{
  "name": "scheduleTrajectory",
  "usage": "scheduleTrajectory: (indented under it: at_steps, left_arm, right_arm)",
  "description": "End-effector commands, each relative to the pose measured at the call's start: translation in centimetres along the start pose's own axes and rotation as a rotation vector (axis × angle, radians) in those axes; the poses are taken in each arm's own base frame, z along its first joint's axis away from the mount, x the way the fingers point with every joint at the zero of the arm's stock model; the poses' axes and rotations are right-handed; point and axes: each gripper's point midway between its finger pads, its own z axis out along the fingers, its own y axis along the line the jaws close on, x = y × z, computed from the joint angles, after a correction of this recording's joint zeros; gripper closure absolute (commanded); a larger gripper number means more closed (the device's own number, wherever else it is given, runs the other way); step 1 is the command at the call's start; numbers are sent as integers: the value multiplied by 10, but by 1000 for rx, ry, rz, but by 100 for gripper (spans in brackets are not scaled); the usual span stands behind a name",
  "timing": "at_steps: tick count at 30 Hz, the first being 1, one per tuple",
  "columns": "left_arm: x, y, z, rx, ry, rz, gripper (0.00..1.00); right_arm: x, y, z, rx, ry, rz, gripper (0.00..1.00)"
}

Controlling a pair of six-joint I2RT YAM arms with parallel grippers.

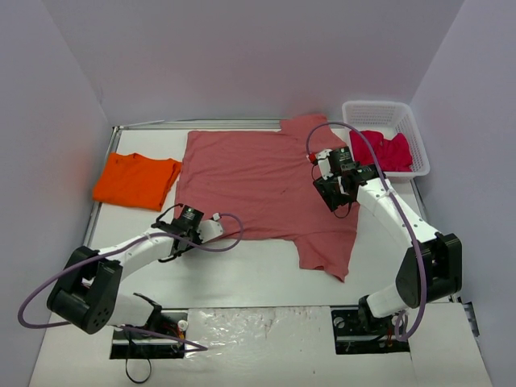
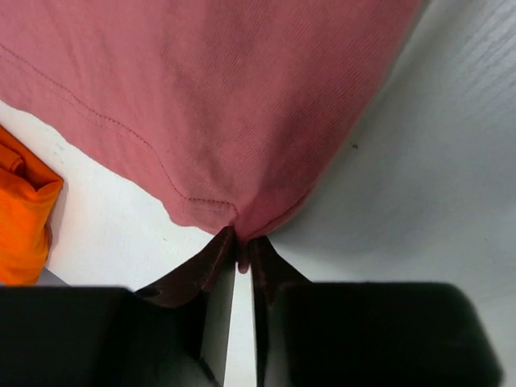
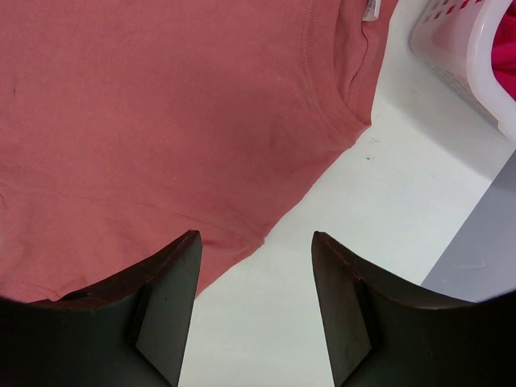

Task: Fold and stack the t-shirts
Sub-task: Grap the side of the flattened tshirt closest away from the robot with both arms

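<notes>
The brick-red tee (image 1: 258, 181) lies spread flat, unfolded, mid-table. The orange tee (image 1: 137, 181) sits folded at its nine o'clock. The crimson-pink tee (image 1: 383, 150) waits crumpled in the basket (image 1: 379, 109) at two o'clock. The left gripper (image 2: 239, 250) pinches its seven-o'clock hem corner, and the right gripper (image 3: 255, 238) hovers, jaws apart, near the collar. One of the three shirts looks done.

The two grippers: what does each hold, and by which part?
The left gripper pinches the brick-red t-shirt at a hem corner. The right gripper holds nothing; its jaws stand open.
</notes>
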Motion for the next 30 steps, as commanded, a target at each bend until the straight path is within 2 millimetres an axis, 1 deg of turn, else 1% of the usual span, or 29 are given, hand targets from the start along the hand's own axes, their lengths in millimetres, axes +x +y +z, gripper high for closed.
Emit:
scheduleTrajectory:
  at_steps: [1,3,5,7,8,9,10,12,13,15,17,18,22,23,24,27,30]
  left_arm:
    - [-11,3,-4,16,-27,-5,90]
    - [-10,2,-3,17,-20,0,97]
    - [-8,3,-4,13,-14,-2,98]
    - [-6,4,-5,5,-7,-7,98]
    - [-7,5,-6,-1,-8,-17,98]
    - [-6,5,-8,-5,-5,-26,98]
    - [-7,8,-10,-14,-9,-41,98]
    - [-10,16,-15,-56,-23,-93,98]
    - [-10,19,-20,-78,-34,-110,98]
    - [-12,23,-23,-96,-44,-134,98]
    - [-13,25,-24,-103,-39,-160,98]
    - [-13,25,-24,-97,-27,-166,98]
    - [-12,24,-18,-89,6,-185,98]
    - [-10,26,-17,-107,16,-189,98]
    - [-9,28,-17,-116,21,-200,98]
    - [-7,32,-18,-144,29,-222,98]
    - [-3,32,-18,-161,46,-230,98]
  right_arm:
    - [4,-2,-5,-6,13,3,47]
    - [4,0,-5,-14,13,0,47]
    - [4,3,-5,-32,12,-7,48]
    - [4,7,-9,-52,11,-37,49]
    - [8,16,-14,-91,29,-67,49]
    - [12,20,-17,-104,44,-90,46]
    - [19,23,-26,-122,70,-143,45]
    - [21,40,-37,-179,67,-222,40]
    - [26,43,-46,-188,68,-261,39]
    - [30,52,-53,-210,57,-312,38]
    - [41,59,-55,-242,73,-350,38]
    - [45,69,-56,-281,82,-370,38]
    - [75,90,-57,-368,190,-454,38]
    - [85,93,-56,-378,222,-475,38]
    - [92,93,-57,-383,247,-497,38]
    - [118,86,-59,-374,337,-561,39]
    - [133,84,-60,-382,385,-606,40]
